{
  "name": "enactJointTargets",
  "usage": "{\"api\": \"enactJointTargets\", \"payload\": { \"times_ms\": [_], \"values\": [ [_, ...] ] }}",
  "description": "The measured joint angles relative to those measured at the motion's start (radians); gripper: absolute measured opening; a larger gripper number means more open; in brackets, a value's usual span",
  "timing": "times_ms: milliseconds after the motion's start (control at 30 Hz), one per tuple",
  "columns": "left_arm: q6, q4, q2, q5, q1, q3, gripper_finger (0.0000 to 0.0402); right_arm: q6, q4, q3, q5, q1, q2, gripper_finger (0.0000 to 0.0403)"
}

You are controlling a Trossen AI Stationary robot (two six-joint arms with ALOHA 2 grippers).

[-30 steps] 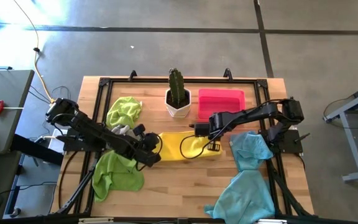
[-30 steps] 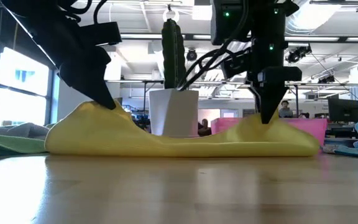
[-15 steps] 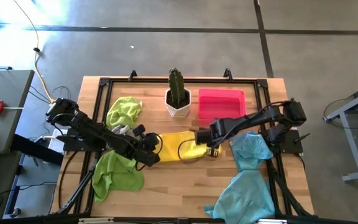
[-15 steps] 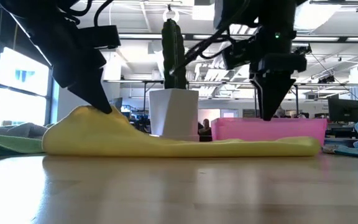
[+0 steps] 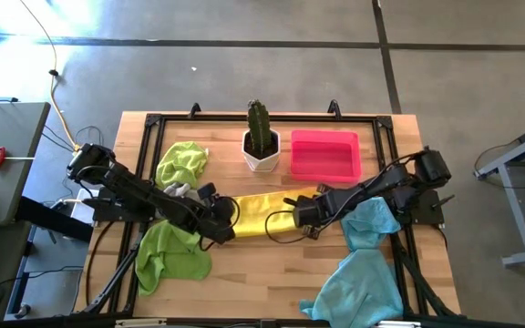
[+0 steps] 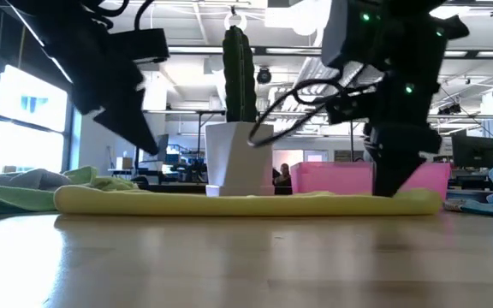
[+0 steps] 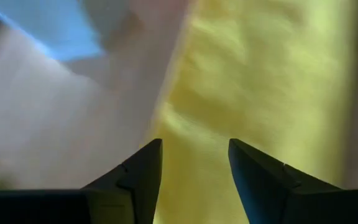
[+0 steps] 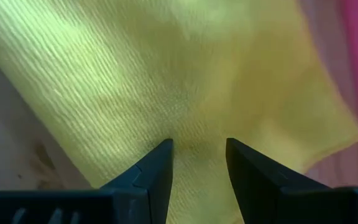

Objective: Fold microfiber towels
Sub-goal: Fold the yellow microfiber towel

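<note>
The yellow towel [image 5: 264,215] lies on the table's middle as a flat, long folded strip [image 6: 246,202]. My left gripper [image 5: 232,218] hangs open just above the strip's left end [image 6: 148,144], with yellow cloth ahead of its fingers [image 7: 194,142]. My right gripper [image 5: 298,215] points down, open, low over the strip's right part [image 6: 394,190], with the cloth filling the gap between its fingers [image 8: 199,142]. Nothing is held. My right gripper comes at the yellow towel's right part [image 8: 197,106] from above with its fingers apart. I cannot tell whether the fingertips touch the cloth. The towel lies flat on the table.
Two lime green towels [image 5: 182,162] [image 5: 171,255] and a grey one [image 5: 179,191] lie crumpled at the left. Two light blue towels [image 5: 368,219] [image 5: 358,287] lie at the right. At the far side stand a potted cactus [image 5: 261,146] and a pink tray [image 5: 324,155].
My right gripper has opened and let go of the towel's raised right end, then gone toward the near edge and down. My left gripper has opened and let go of the raised left end. Both humps of the towel have fallen, and it now lies flat.
</note>
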Motion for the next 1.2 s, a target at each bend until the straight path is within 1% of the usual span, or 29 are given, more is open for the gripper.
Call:
{"api": "enactJointTargets", "payload": {
  "times_ms": [67, 100, 233, 333, 433, 500, 600, 767, 867, 1067, 1133, 1200],
  "values": [
    [0.008, 0.022, 0.004, 0.076, 0.0, -0.004, 0.0175, 0.015, 0.035, -0.029, 0.006, 0.01, -0.002, 0.0142],
    [0.007, 0.038, 0.009, 0.098, -0.001, -0.009, 0.0173, 0.022, 0.051, -0.043, 0.011, 0.015, -0.005, 0.0142],
    [-0.002, 0.063, 0.034, 0.114, -0.009, -0.03, 0.0169, 0.04, 0.046, -0.057, 0.026, 0.037, -0.005, 0.0142],
    [-0.002, 0.102, 0.07, 0.12, -0.009, -0.056, 0.0168, 0.013, 0.034, -0.051, 0.028, 0.057, -0.005, 0.0142],
    [-0.005, 0.111, 0.114, 0.18, -0.008, -0.063, 0.0167, -0.005, 0.008, -0.036, 0.023, 0.076, -0.002, 0.0142],
    [-0.039, 0.126, 0.135, 0.203, -0.009, -0.059, 0.0167, 0.001, -0.023, -0.022, 0.02, 0.092, -0.002, 0.0142],
    [-0.134, 0.155, 0.158, 0.227, -0.032, -0.058, 0.0167, 0.019, -0.072, 0.002, 0.007, 0.118, -0.008, 0.0142],
    [-0.233, 0.243, 0.168, 0.261, -0.113, -0.055, 0.0167, 0.103, -0.105, 0.023, 0.021, 0.164, -0.041, 0.0142],
    [-0.266, 0.26, 0.173, 0.26, -0.154, -0.034, 0.0167, 0.173, -0.13, 0.023, 0.066, 0.188, -0.054, 0.0142],
    [-0.26, 0.261, 0.175, 0.251, -0.19, 0.02, 0.0167, 0.374, -0.25, 0.023, 0.149, 0.231, -0.057, 0.0142],
    [-0.226, 0.258, 0.175, 0.244, -0.191, 0.028, 0.0167, 0.412, -0.298, 0.02, 0.181, 0.235, -0.058, 0.0142],
    [-0.204, 0.261, 0.175, 0.235, -0.19, 0.032, 0.0167, 0.428, -0.348, 0.009, 0.187, 0.234, -0.063, 0.0142]
  ]
}}
